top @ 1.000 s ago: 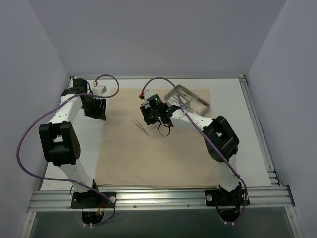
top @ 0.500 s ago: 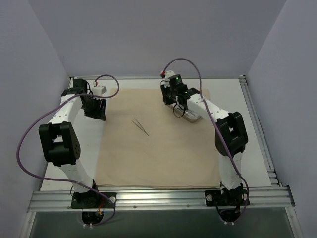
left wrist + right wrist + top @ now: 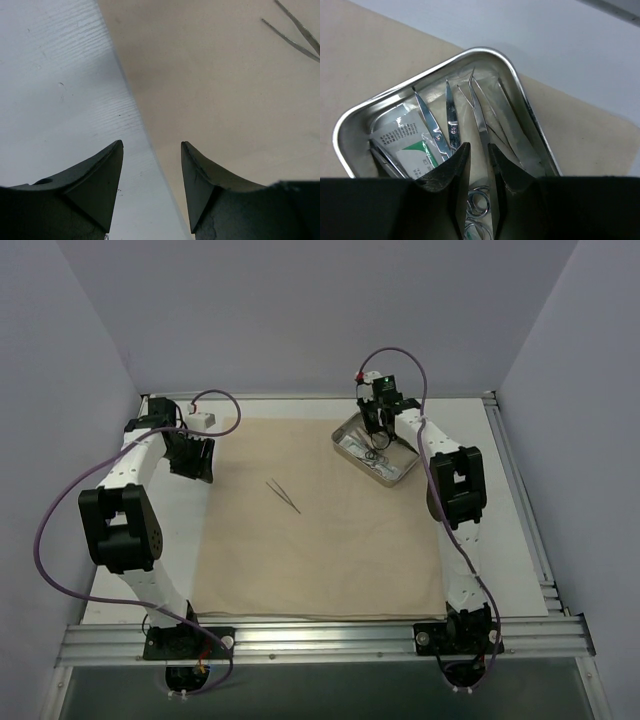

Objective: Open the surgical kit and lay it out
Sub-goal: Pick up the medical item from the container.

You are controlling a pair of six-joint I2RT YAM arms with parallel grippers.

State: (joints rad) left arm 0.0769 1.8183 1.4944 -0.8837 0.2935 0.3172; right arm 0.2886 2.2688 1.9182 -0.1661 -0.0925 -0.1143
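Your left gripper (image 3: 151, 150) has its jaws apart above the beige cloth wrap's (image 3: 225, 100) edge. Your right gripper (image 3: 479, 146), nearly closed, straddles slender bent-tipped steel tweezers (image 3: 480, 115) in the shiny rectangular steel tray (image 3: 485, 49); whether it grips them, you cannot tell.

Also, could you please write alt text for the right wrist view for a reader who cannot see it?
The right pincer, its dark fingers nearly together, straddles a slender metal instrument lying in a shiny rectangular steel tray. Two hinged metal clamps and a clear packet with green print lie beside it; the tray rests on beige cloth.
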